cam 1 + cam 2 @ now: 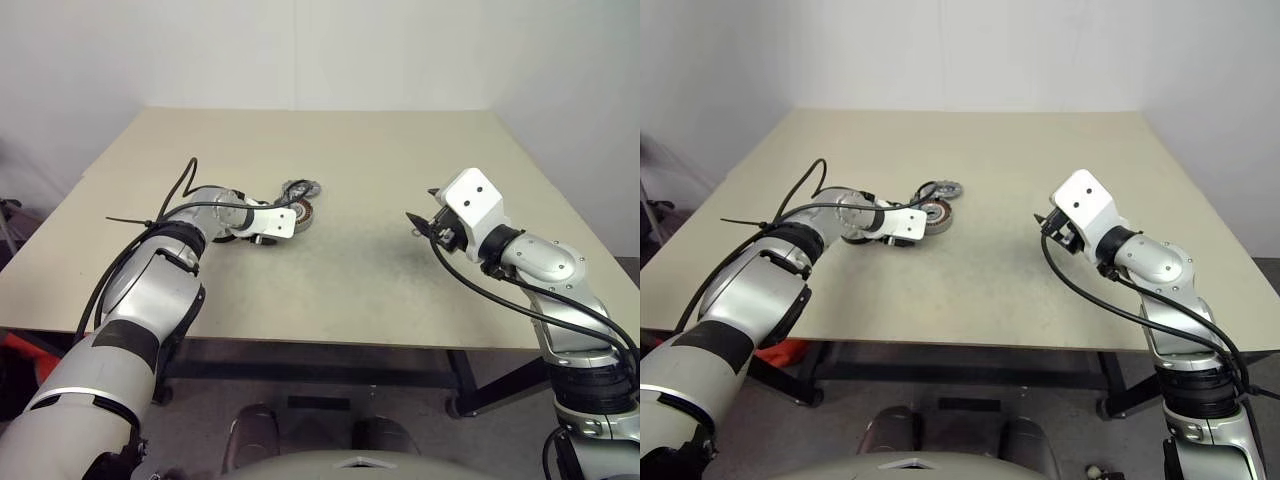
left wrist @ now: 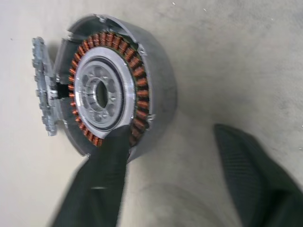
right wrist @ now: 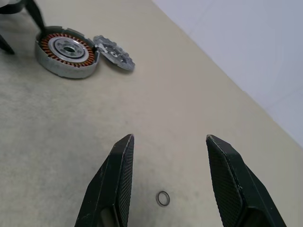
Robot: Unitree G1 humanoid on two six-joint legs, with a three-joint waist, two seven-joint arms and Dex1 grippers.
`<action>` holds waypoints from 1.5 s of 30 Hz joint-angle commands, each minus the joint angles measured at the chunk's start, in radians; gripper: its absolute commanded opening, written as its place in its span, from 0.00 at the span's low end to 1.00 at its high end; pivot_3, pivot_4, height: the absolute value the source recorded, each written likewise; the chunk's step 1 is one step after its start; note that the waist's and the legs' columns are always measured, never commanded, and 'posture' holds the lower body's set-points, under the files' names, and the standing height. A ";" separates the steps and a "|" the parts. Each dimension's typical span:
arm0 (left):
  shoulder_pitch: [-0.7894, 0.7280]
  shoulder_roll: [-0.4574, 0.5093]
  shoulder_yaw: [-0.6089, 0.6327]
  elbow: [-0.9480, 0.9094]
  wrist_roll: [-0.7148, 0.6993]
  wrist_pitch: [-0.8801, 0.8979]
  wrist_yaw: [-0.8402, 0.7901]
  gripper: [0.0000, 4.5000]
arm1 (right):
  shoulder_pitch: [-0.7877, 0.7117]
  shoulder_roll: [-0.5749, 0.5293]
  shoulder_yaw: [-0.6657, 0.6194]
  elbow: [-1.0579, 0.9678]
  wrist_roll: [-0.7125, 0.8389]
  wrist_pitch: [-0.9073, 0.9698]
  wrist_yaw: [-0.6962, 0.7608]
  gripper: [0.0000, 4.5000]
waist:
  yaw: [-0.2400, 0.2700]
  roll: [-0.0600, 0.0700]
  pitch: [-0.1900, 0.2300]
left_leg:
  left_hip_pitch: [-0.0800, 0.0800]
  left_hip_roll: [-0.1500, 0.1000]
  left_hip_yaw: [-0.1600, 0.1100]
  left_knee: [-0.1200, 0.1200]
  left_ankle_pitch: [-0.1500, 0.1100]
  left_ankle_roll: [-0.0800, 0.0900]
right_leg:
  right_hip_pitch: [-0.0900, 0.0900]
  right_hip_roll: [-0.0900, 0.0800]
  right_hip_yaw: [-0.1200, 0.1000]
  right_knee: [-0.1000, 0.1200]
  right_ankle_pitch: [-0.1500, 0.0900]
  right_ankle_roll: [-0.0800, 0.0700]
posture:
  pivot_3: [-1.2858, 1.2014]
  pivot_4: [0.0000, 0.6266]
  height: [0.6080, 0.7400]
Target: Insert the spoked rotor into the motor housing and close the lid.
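The motor housing lies on the table with its copper windings and silver hub facing up. The lid rests just behind it, against its rim, and also appears in the right wrist view. My left gripper is open at the housing: one finger lies over the near windings, the other finger stands clear outside the wall. My right gripper hangs open over the table to the right, holding nothing. The lid is open.
A tiny thin wire ring lies on the table below the right gripper. The beige table runs back to a white wall. Black cables loop off both arms.
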 commanded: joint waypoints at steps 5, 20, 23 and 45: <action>-0.029 -0.003 -0.004 0.003 0.027 0.005 0.026 0.34 | -0.004 -0.028 -0.035 -0.043 0.018 -0.002 -0.026 0.60 | -0.001 0.000 0.000 | -0.001 0.000 0.000 -0.001 0.000 0.000 | 0.000 0.000 0.000 -0.001 0.000 -0.001 | 0.52 0.00 1.00; -0.033 0.006 0.014 0.002 0.015 -0.021 0.000 0.00 | -0.031 -0.026 -0.007 -0.007 0.013 -0.017 -0.044 0.60 | 0.000 -0.001 0.000 | -0.001 0.000 0.000 -0.002 -0.001 0.001 | 0.001 0.000 0.000 -0.004 0.003 -0.006 | 0.52 0.00 1.00; -0.036 0.004 0.009 0.001 0.021 -0.028 0.005 0.00 | -0.024 -0.028 -0.012 -0.014 0.015 -0.016 -0.046 0.60 | 0.000 -0.001 0.000 | -0.001 0.000 0.000 -0.002 -0.001 0.001 | 0.001 0.000 -0.001 -0.004 0.003 -0.006 | 0.52 0.00 1.00; -0.182 -0.244 0.039 -0.042 -0.075 -0.430 -0.245 0.00 | 0.039 -0.048 -0.054 -0.082 0.010 0.034 -0.092 0.60 | 0.017 -0.002 0.001 | -0.005 -0.002 0.001 -0.003 -0.004 0.006 | 0.000 -0.004 -0.002 -0.009 0.003 -0.005 | 0.52 0.00 1.00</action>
